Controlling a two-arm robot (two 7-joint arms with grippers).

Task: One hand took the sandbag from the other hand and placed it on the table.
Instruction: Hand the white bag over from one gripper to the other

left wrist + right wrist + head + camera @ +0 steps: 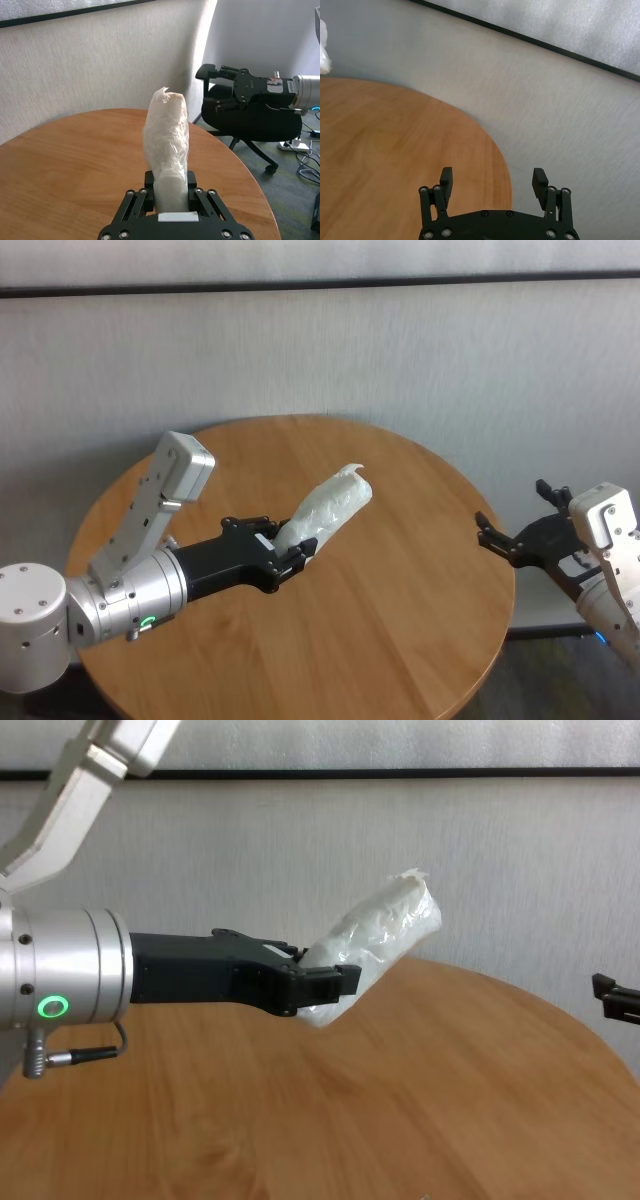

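Observation:
My left gripper [290, 558], on the silver wrist with the green ring light, is shut on the lower end of the white crinkly sandbag [328, 508]. It holds the bag tilted up above the round wooden table [400, 620], crimped end on top. The left wrist view shows the bag [167, 135] standing between the fingers [191, 179]; the chest view shows it [385, 940] clear of the tabletop. My right gripper [512, 510] is open and empty just off the table's right edge, pointing past the bag toward the wall. Its spread fingers [446, 176] show in the right wrist view.
A grey wall stands close behind the table. In the left wrist view a black office chair [260, 125] stands beyond the table's right side, with cables and a power strip [295, 145] on the floor.

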